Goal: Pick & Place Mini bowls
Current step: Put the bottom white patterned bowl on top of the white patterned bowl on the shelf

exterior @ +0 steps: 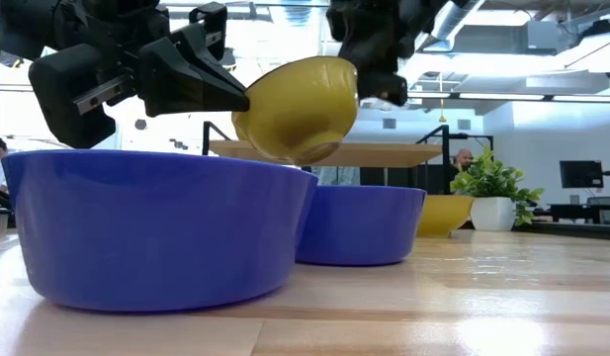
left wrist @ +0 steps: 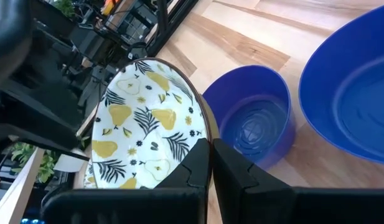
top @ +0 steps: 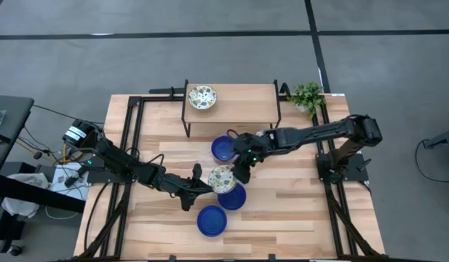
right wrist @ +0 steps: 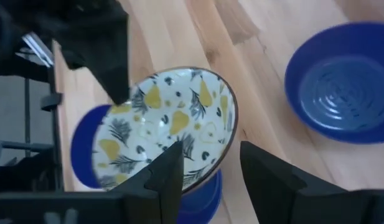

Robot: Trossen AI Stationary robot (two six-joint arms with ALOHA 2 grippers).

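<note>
- Left gripper (top: 208, 186): its two dark fingers are pinched shut on the rim of a patterned bowl (top: 222, 177), holding it tilted in the air above the table (top: 297, 211).
- Right gripper (top: 241, 172): it is at the opposite rim of that same patterned bowl with its fingers spread apart, one on each side of the rim; whether they touch it cannot be told.
- The patterned bowl is cream inside with yellow pears and dark leaves, yellow outside, and empty.
- Directly under the patterned bowl sits a blue bowl (top: 234, 196), empty.
- A second blue bowl (top: 212, 220) stands just beside that one, toward the table's front edge, empty.
- A third blue bowl (top: 223, 149) stands near the patterned bowl on the far side, empty.
- Beyond it, a small raised shelf (top: 246, 98) carries another patterned bowl (top: 202, 97).
- A potted plant (top: 307, 97) stands beside the shelf.
- No readable writing appears.
</note>
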